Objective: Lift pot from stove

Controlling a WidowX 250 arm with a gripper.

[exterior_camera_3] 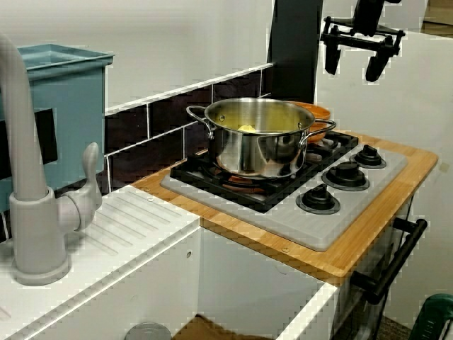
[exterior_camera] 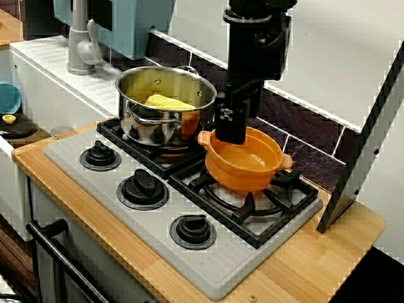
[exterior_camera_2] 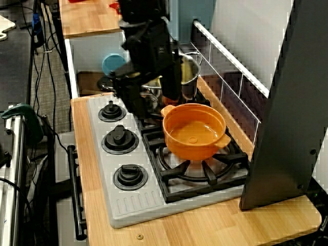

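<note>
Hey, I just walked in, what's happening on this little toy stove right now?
A single robot arm is working over the stove. Its gripper hangs open and empty in the air above the cooktop, touching nothing. The orange pot appears to sit on the right burner grate, not yet gripped or lifted. Beside it, on the other burner, stands a steel pot with a piece of corn inside.

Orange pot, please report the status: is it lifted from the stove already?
Gripper open, empty, hovering above stove. Orange pot on its burner grate, not lifted. Steel pot with corn close beside it.
</note>
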